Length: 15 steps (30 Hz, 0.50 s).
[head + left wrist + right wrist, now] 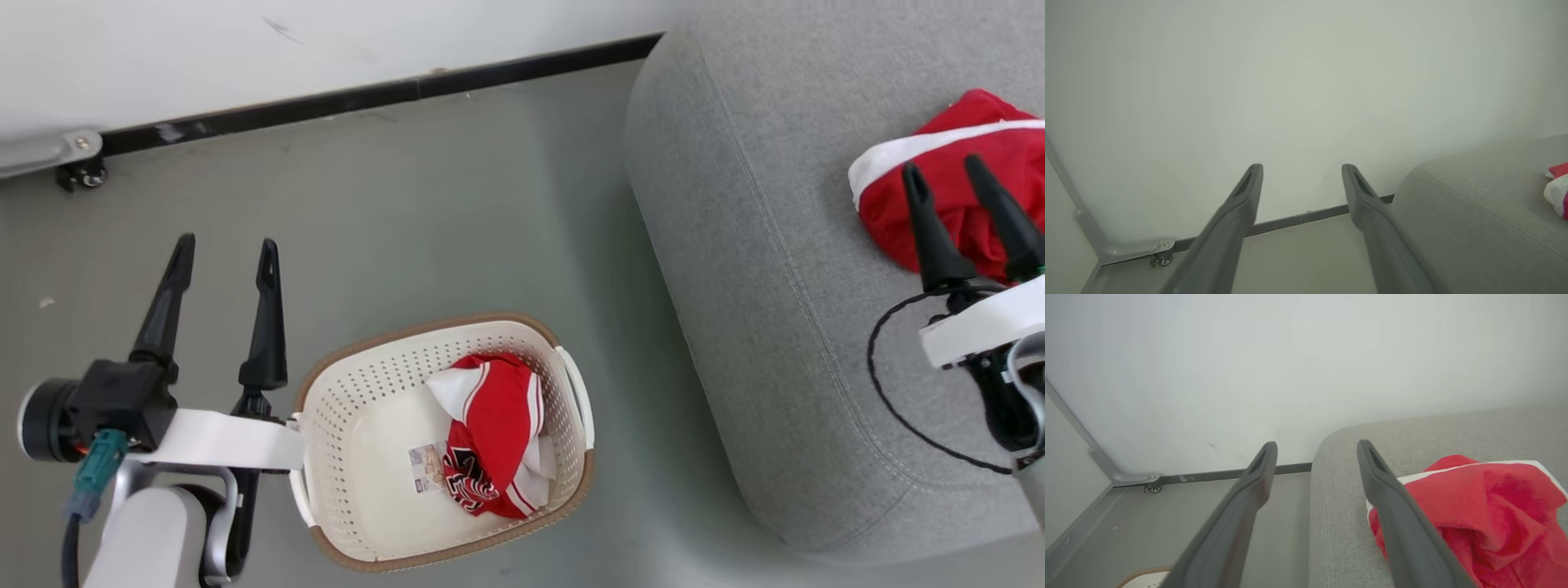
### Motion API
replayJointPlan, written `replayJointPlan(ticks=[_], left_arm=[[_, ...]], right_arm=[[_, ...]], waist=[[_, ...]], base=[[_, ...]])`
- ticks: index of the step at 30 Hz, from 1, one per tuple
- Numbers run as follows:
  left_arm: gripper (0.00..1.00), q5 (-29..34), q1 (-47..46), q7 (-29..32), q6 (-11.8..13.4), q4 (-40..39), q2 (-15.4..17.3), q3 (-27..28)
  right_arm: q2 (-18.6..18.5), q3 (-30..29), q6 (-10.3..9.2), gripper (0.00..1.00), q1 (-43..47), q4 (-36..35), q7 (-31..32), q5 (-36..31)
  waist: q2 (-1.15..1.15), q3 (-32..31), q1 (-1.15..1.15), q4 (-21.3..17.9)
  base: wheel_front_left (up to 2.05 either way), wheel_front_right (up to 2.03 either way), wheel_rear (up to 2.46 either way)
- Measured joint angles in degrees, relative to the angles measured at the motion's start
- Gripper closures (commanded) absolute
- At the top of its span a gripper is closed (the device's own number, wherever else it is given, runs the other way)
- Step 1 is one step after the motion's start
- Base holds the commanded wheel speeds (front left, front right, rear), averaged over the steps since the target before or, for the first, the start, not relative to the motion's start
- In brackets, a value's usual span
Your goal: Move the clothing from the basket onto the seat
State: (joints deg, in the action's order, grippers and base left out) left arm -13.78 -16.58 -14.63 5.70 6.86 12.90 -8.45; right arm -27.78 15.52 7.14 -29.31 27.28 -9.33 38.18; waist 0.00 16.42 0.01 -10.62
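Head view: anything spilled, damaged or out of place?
Nothing stands out. One red garment lies crumpled on the seat; the jersey sits inside the upright basket, not spilled.

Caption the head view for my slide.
Red garment on the seat, jersey in the basket; left tool and right tool open.

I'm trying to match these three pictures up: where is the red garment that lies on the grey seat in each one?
Head view: the red garment lies at the upper right, on the grey seat.
Left wrist view: the garment is a sliver at the right edge, below mid-height.
Right wrist view: the garment is large, at the lower right.
Shared landmark: the caster wheel at the wall's foot, also and.
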Motion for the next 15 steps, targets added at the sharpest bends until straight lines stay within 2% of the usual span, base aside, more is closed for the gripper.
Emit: replayJointPlan(ticks=[6,15], left_arm=[[0.00,0.0,1.9,0.0,1.4,0.9,-1.5,0.4],[0.00,0.0,4.3,0.0,1.4,2.1,-3.8,-0.1]], right_arm=[[3.4,-1.6,0.00,0.00,1.5,-1.4,-2.5,-2.9],[8.2,-3.3,0.00,0.00,6.6,-3.1,-3.8,-8.8]], waist=[[0.00,-2.4,0.00,2.0],[0.00,-6.4,0.00,4.7]], base=[[0.00,0.00,0.00],[0.00,0.00,0.00]])
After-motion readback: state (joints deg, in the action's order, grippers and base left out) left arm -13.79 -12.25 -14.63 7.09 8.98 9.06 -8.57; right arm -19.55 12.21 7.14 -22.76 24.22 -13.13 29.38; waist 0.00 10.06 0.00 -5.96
